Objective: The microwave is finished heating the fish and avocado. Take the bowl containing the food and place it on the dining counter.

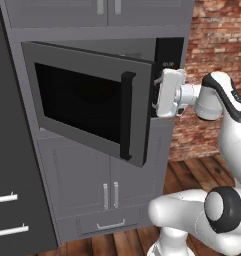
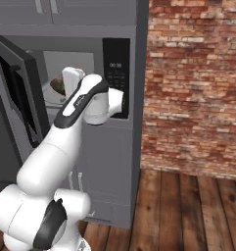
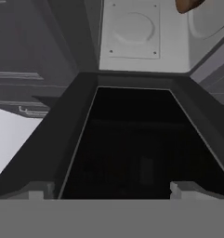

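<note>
The microwave door stands ajar; beside its edge the gripper gapes wide, holding nothing. The wooden bowl sits inside on the turntable: probably rigid, light, best pinched at the rim, kept level.

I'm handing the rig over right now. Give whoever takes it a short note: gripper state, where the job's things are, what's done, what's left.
Gripper: open, empty, at the free edge of the microwave door, beside the black handle.
Microwave: door swung partly open, pale interior visible.
Bowl: inside on the turntable, seen past the arm; something green shows in it, the fish can't be made out.
Done: door opened.
Left: probably widen the door, reach in, grasp the bowl, carry it to the dining counter.
</note>
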Tool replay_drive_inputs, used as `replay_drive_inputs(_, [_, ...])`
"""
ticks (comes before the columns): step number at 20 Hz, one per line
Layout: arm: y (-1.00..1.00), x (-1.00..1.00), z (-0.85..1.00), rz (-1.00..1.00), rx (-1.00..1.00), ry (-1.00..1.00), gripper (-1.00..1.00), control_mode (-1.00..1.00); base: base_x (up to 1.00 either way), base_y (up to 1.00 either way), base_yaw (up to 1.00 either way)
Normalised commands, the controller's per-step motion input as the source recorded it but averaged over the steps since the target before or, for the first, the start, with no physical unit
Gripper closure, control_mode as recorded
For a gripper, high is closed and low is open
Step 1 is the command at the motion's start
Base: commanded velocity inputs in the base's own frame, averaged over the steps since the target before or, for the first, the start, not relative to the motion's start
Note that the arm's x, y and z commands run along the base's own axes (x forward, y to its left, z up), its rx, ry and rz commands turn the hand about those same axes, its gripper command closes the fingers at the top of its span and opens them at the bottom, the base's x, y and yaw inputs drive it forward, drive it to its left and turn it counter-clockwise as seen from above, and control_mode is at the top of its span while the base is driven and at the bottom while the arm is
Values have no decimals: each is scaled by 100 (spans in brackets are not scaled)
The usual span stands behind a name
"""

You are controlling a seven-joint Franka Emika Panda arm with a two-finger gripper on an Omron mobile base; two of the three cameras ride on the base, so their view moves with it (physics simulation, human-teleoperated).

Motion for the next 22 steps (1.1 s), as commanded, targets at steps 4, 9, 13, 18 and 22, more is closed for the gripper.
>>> replay_drive_inputs(4, [89,21,-7,0,-14,10,-100,-100,0,0,0])
replay_drive_inputs(9, [100,-15,-5,3,-13,7,-100,-100,0,0,0])
replay_drive_inputs(13, [100,-68,0,14,-12,0,-100,-100,0,0,0])
replay_drive_inputs(18, [100,-95,0,25,-8,-3,-100,-100,0,0,0])
replay_drive_inputs(22, [100,-72,-2,22,-6,-8,-100,-100,0,0,0])
